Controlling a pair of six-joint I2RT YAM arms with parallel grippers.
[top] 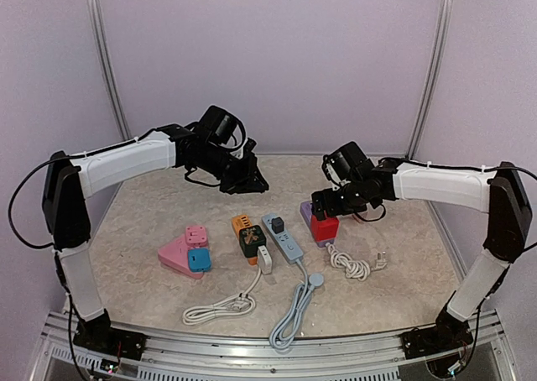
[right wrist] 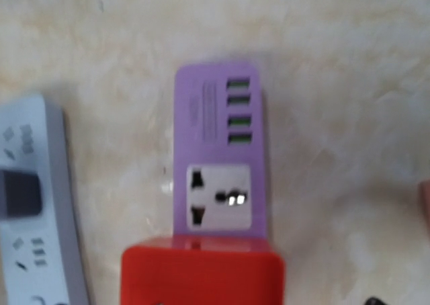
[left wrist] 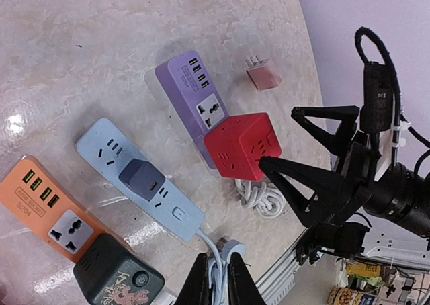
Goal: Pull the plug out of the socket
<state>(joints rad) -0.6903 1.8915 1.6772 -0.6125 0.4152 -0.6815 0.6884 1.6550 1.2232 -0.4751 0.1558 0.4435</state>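
The pink plug (left wrist: 263, 75) lies loose on the worktop (top: 151, 213), to the right of the purple power strip (left wrist: 195, 97) and not touching it, with its metal prongs pointing away from the strip. Nothing grips it.

The right hand (left wrist: 277, 137) hangs over that strip with its two black fingers (left wrist: 322, 123) spread wide and nothing between them. Seen from above, it (top: 320, 203) sits over the near end of the purple strip (top: 307, 211). Its own camera looks straight down on the strip (right wrist: 218, 150), showing the universal outlet (right wrist: 218, 197) face up and four USB ports beyond it. A red cube socket (right wrist: 201, 275) covers the near end.

The left hand (top: 254, 182) is held up above the back of the worktop, well apart from everything on it. In its own view, its fingers (left wrist: 201, 281) stand almost together, holding nothing.

Beside the purple strip is a light blue power strip (top: 283, 236) with a dark grey adapter (top: 277, 225) plugged into it. Next to that is an orange strip (top: 242, 226) carrying a dark green cube (top: 252, 241). Further left is a pink triangular socket (top: 180, 253) with a blue plug (top: 199, 260) on it. White cables lie coiled near the front, one (top: 220, 308) below the orange strip and one (top: 357, 265) just beside the red cube (top: 324, 228).
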